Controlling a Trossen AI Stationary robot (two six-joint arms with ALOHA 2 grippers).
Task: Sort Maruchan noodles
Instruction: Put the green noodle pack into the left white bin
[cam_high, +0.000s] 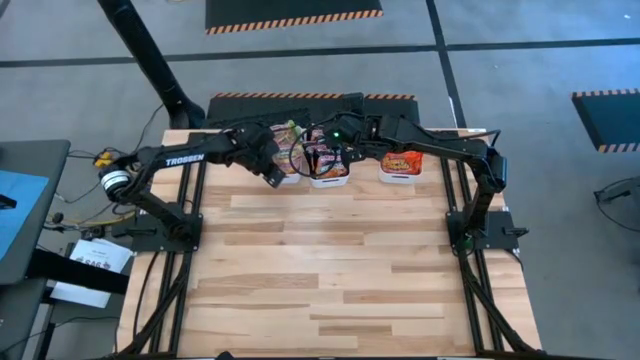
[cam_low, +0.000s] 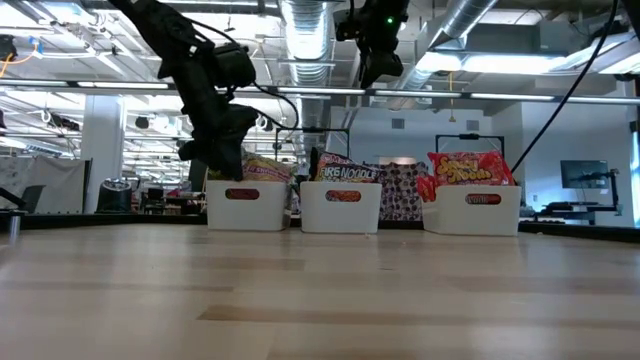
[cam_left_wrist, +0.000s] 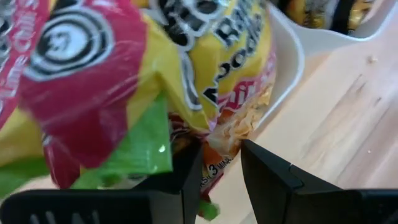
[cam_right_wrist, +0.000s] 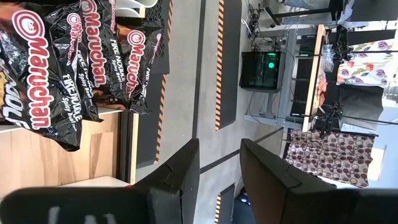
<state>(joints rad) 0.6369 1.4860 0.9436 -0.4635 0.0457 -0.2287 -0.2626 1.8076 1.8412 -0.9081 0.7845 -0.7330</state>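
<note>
I have three white trays in a row at the far edge of the table (cam_high: 330, 260), and every packet I can see is already in one: green-yellow packets (cam_left_wrist: 124, 81) in the left tray (cam_low: 246, 205), black packets (cam_right_wrist: 56, 68) in the middle tray (cam_low: 341, 207), red packets (cam_low: 468, 168) in the right tray (cam_low: 483, 209). The sort looks nearly or fully done.

My left gripper (cam_left_wrist: 221, 171) sits low at the left tray, fingers parted, with the bottom corner of a green-yellow packet poking into the gap between them. I see no clamp on it, so I call the gripper released. The risk is here: if I lift or swing away without clearing that corner, the crinkly film may snag on a finger and drag the packet over the tray's rim onto the table. The packets stand tall and lean out over the rim, so a nudge from the wrist could tip more than one.

My right gripper (cam_right_wrist: 217, 174) hangs high above the middle tray, fingers apart, holding nothing. It is close to the left arm over the trays; if both retreat at once, the links could clip each other, or knock the black packets that stick up.
</note>
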